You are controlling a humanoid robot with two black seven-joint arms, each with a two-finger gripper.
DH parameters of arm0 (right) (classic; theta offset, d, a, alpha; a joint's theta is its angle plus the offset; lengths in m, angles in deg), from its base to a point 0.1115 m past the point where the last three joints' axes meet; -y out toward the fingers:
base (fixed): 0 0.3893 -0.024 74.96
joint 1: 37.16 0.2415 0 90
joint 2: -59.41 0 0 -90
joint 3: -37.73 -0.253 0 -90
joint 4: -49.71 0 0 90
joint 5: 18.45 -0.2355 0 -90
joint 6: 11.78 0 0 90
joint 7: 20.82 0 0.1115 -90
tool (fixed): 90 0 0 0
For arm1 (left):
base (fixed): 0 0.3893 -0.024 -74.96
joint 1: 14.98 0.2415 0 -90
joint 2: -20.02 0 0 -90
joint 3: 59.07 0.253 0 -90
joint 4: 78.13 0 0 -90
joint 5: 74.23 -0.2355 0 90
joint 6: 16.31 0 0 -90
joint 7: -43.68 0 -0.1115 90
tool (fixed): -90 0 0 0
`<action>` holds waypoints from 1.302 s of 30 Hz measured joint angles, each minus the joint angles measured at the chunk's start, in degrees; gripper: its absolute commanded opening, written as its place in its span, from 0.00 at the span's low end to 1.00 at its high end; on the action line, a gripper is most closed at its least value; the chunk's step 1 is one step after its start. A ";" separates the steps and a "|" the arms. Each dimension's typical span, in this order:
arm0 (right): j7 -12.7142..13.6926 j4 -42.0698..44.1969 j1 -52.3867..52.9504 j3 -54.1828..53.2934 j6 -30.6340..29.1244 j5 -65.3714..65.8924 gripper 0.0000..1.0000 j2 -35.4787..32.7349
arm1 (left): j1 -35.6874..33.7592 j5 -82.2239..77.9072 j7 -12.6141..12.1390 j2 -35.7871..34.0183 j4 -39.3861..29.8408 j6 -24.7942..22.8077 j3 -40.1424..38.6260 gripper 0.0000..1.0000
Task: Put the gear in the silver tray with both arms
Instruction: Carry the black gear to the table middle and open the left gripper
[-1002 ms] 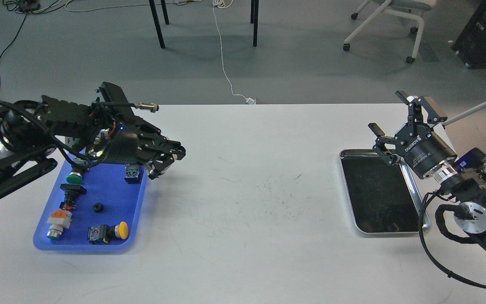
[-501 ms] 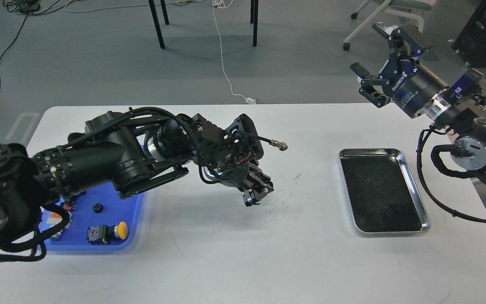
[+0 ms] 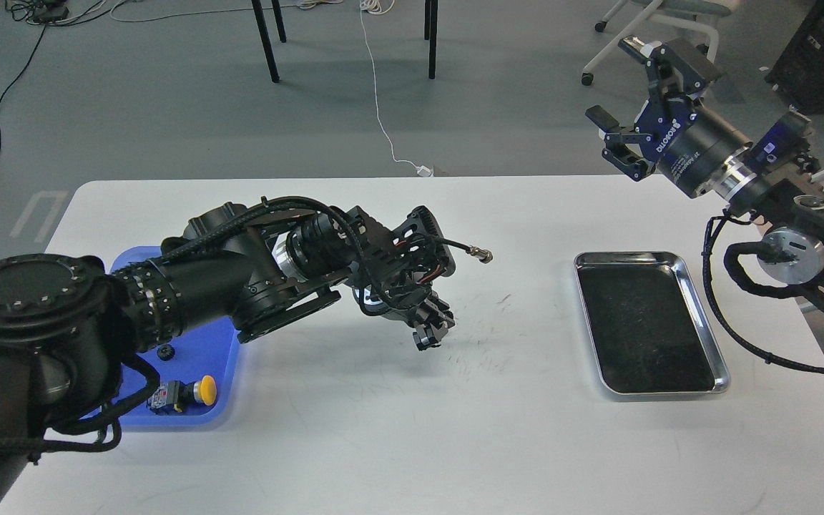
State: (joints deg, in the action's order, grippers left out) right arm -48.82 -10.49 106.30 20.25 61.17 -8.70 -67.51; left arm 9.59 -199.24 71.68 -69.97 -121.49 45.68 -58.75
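Note:
The silver tray (image 3: 649, 325) lies empty on the right of the white table. My left arm reaches from the left across the table's middle. Its gripper (image 3: 430, 330) points down just above the tabletop, well left of the tray. Its fingers are dark and bunched, with a small dark piece at the tips that I cannot identify. A small black toothed piece (image 3: 165, 351) lies in the blue tray, half hidden by my arm. My right gripper (image 3: 614, 82) is open and empty, raised high behind the tray.
A blue plastic tray (image 3: 201, 415) at the left front holds a yellow push button (image 3: 204, 388); the rest of it is hidden under my left arm. Chair and table legs stand on the floor beyond the table's far edge.
My left gripper has swung from the blue tray to the table's middle, then drawn slightly back. My right gripper has risen from over the silver tray to high behind it.

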 measured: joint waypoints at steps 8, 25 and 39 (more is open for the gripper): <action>0.00 0.08 -0.28 0.13 0.00 0.06 0.99 0.09 | 0.35 0.01 0.00 -0.01 -0.64 0.00 2.20 0.13; 0.00 0.17 -0.87 1.31 0.00 0.02 0.99 -0.88 | 0.46 0.00 -0.01 -0.02 -1.02 2.09 2.36 0.85; 0.01 -1.02 -9.54 1.41 -1.08 5.35 0.99 -8.07 | 6.60 30.42 -0.03 -16.98 -11.67 7.41 -10.57 0.96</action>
State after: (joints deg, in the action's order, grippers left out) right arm -48.81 -11.51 96.76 21.66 60.10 -3.35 -75.58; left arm 16.18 -168.82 71.66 -86.95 -133.16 53.10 -69.32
